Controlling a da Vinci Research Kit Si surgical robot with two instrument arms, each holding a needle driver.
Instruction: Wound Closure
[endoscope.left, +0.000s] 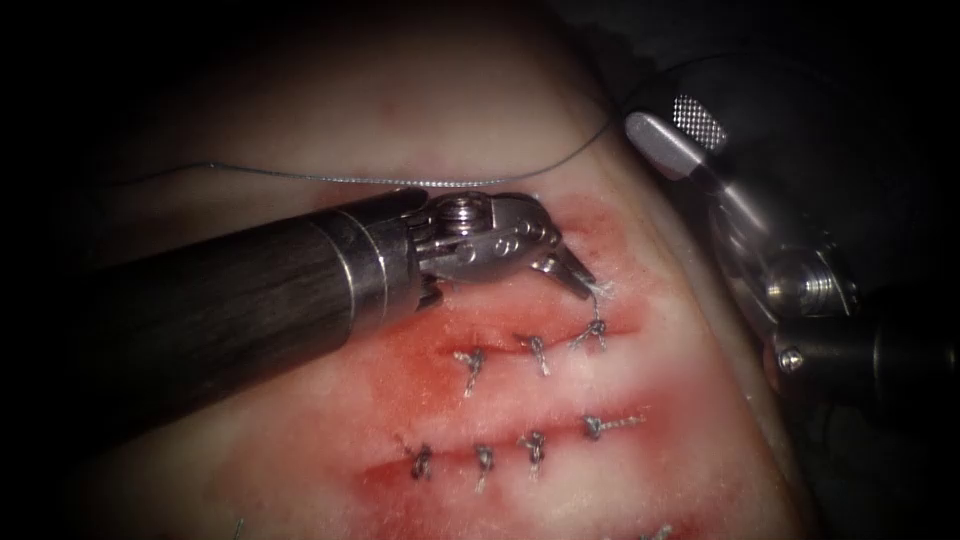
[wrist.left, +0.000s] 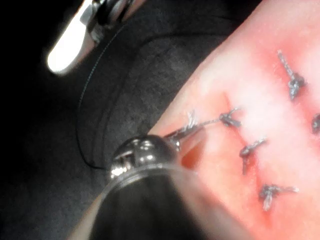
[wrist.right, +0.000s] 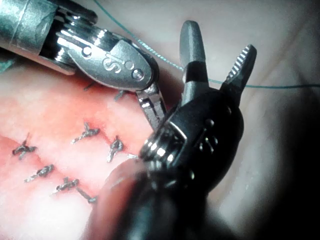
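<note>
The tissue has several cuts, each closed by knotted stitches. My left tool comes in from the left, its jaws shut on the short thread tail of the rightmost knot of the upper cut. The left wrist view has those jaws gripping the tail that runs to the knot. My right tool hovers off the tissue's right edge, jaws open and holding nothing; they also stand apart in the right wrist view. A long thread lies across the tissue behind the left tool.
A lower cut carries several knotted stitches, and red fluid stains the tissue around the cuts. Dark cloth surrounds the tissue. The left tool's thick shaft covers the left side of the tissue.
</note>
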